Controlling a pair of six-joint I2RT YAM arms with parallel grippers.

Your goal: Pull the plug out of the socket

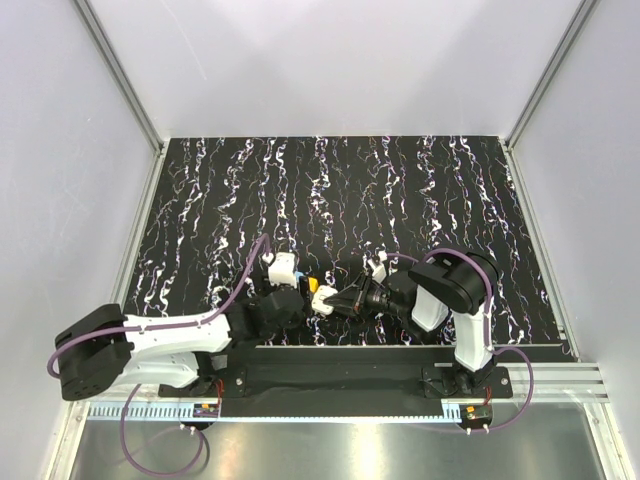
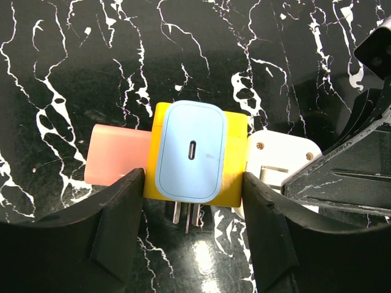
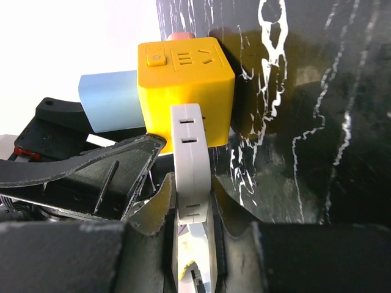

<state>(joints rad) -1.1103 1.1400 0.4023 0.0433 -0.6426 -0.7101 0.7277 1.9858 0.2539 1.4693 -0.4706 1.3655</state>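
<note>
The yellow cube socket (image 2: 235, 160) is held up above the black marbled table, near the front middle in the top view (image 1: 313, 285). A light-blue plug (image 2: 189, 149) sits on its upper face, a pink plug (image 2: 116, 155) sticks out on its left and a white plug (image 2: 281, 160) on its right. Metal prongs (image 2: 186, 213) show under the cube. My left gripper (image 2: 192, 183) is shut on the socket's two sides. My right gripper (image 3: 192, 195) is shut on the white plug (image 3: 190, 152), which still sits against the socket (image 3: 189, 79).
The black marbled table (image 1: 400, 190) stretches away behind the grippers, walled by white panels and aluminium posts. A metal rail (image 1: 540, 375) runs along the near edge. The two arms meet at the front middle, the left (image 1: 295, 298) and right (image 1: 338, 300) grippers close together.
</note>
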